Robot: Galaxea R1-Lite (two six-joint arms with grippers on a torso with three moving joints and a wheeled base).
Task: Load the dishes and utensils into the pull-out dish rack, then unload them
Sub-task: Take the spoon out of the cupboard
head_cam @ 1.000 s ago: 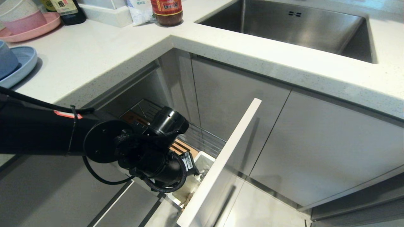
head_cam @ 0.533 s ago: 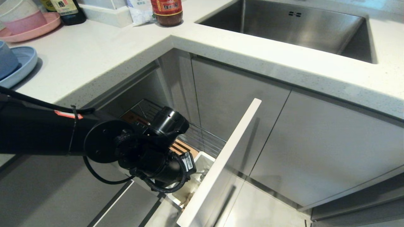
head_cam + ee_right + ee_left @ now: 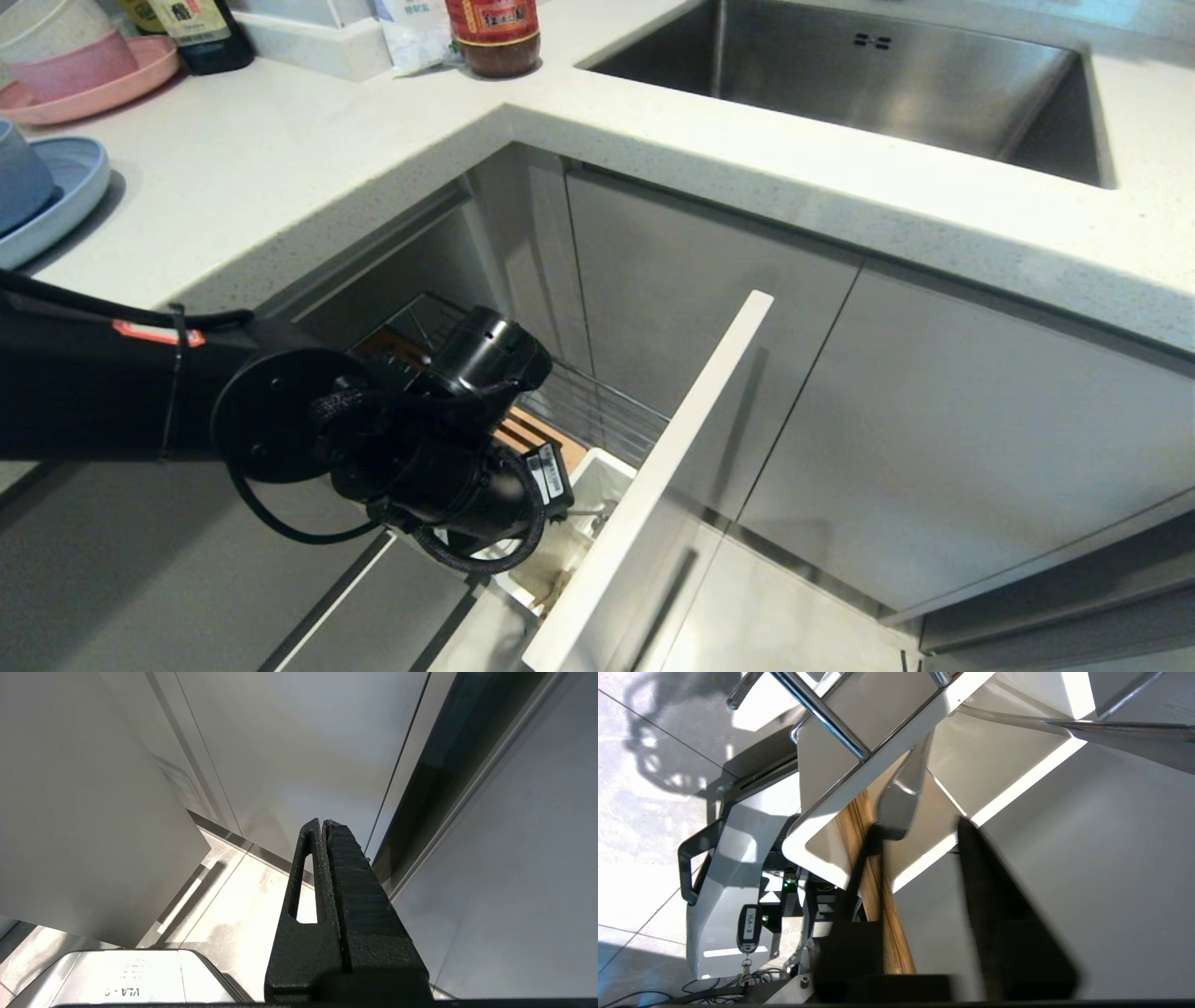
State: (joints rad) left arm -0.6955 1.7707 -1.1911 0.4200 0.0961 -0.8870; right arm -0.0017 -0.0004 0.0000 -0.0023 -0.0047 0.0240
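Inside, one spoon (image 3: pixel 901 798) (two chopsticks (image 3: pixel 873 872) alongside).

I see the white speckled countertop (image 3: pixel 308 159) carrying a light blue plate (image 3: pixel 56 201) with a blue-grey bowl (image 3: pixel 19 177) on it, a pink plate (image 3: pixel 103 89) holding stacked bowls (image 3: pixel 61 42), and a red-labelled jar (image 3: pixel 493 35) beside the sink (image 3: pixel 840 75).
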